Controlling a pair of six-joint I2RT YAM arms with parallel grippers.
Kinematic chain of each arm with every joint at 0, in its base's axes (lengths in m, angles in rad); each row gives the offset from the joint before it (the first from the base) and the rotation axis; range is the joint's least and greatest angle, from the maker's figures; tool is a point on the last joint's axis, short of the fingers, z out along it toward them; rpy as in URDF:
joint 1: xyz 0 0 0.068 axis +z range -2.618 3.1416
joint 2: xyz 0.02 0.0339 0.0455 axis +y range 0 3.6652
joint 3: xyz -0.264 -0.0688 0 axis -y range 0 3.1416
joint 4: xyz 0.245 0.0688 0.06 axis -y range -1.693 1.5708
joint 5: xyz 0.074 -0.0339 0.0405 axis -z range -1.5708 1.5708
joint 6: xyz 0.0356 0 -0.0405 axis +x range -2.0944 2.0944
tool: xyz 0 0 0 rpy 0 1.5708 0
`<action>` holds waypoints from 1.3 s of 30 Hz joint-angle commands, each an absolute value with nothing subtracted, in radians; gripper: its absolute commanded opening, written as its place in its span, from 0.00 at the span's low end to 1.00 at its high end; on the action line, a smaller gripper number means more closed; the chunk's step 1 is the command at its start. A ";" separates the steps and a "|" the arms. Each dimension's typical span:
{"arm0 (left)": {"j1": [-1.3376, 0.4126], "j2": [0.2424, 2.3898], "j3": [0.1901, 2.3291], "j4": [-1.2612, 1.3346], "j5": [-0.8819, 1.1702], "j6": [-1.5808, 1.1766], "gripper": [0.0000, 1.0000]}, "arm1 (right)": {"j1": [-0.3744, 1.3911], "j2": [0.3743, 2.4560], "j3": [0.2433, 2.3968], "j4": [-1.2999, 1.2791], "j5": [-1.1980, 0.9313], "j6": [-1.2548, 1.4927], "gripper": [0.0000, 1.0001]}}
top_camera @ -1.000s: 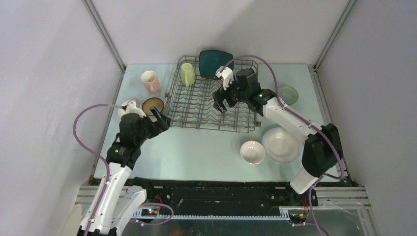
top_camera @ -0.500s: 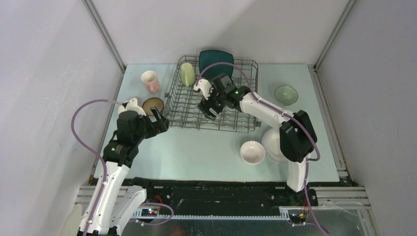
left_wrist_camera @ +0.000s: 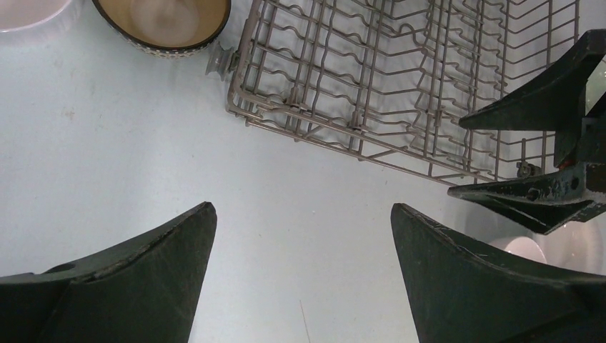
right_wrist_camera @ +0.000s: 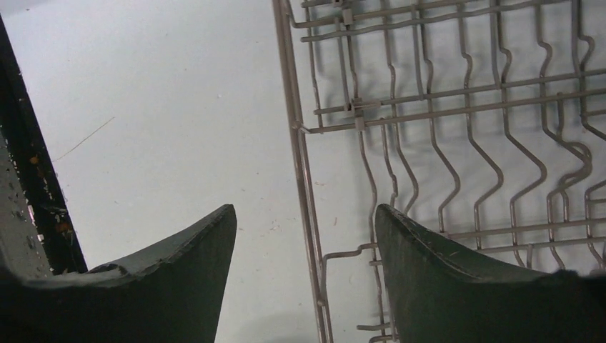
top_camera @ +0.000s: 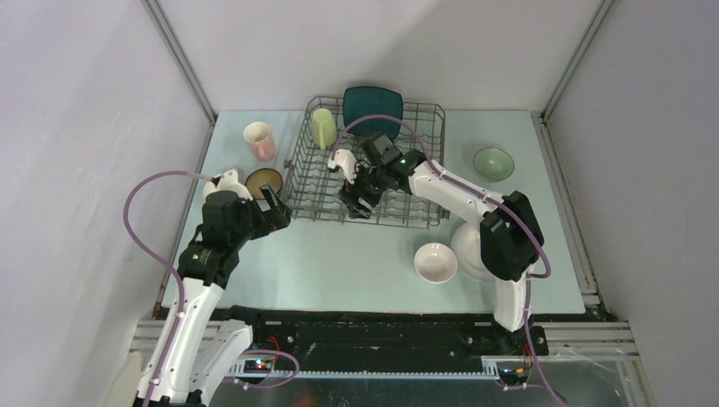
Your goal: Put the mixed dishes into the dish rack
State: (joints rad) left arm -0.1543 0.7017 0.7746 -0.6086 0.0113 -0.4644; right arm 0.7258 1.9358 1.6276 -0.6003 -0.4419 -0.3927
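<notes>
Straddling the dish rack (right_wrist_camera: 457,93) rim, right end effector (right_wrist_camera: 304,214) is held wide, empty, probably to reposition it; left end effector (left_wrist_camera: 304,214), also wide, is poised by dark brown bowl (left_wrist_camera: 166,21).

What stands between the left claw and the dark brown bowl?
Nothing visible does. Only bare table lies between the open left claw and the dark brown bowl. The dish rack has its corner close beside the bowl.

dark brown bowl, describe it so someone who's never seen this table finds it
Start at the big wire dish rack at the back. Just off its left side, nearer than the pink cup, sits the dark brown bowl. It alone is dark-rimmed with a tan inside.
</notes>
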 commanded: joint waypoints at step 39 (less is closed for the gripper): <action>-0.143 0.718 0.738 -0.537 0.128 -0.440 1.00 | 0.867 1.704 1.178 -0.349 -0.319 -0.385 0.00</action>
State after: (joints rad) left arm -0.1535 0.7193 0.7479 -0.5694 0.1028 -0.4610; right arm 0.8463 1.7977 1.2064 -0.3046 -0.2977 -0.4343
